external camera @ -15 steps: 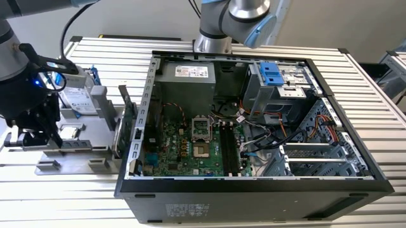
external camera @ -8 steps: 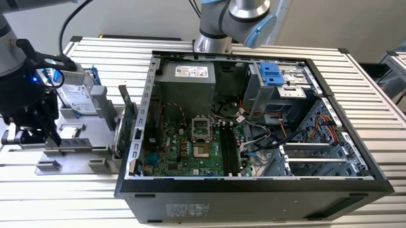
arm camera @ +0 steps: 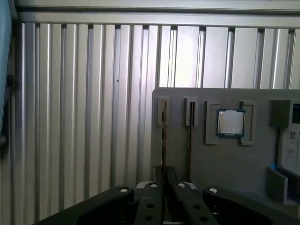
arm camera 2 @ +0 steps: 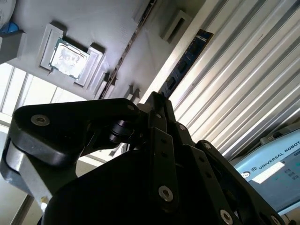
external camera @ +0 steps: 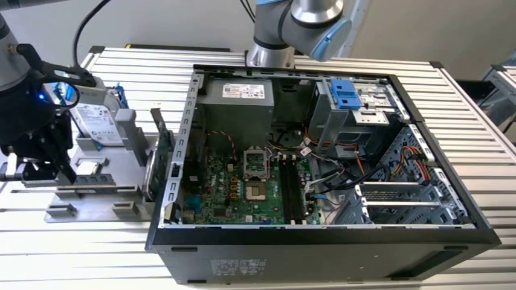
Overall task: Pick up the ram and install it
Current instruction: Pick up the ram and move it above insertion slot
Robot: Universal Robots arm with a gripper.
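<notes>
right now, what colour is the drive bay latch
The drive bay latch is blue; exterior view.

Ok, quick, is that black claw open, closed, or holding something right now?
Claw: holding the thin green memory stick; it hangs over the grey plastic parts tray.

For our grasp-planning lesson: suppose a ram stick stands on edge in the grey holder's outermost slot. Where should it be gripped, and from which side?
Grip the ram stick by its exposed long edge, near the middle, pinching the two flat faces, with the gripper coming straight down onto the grey holder. It would stand on edge in a narrow slot, so probably only that edge would be free.
</notes>
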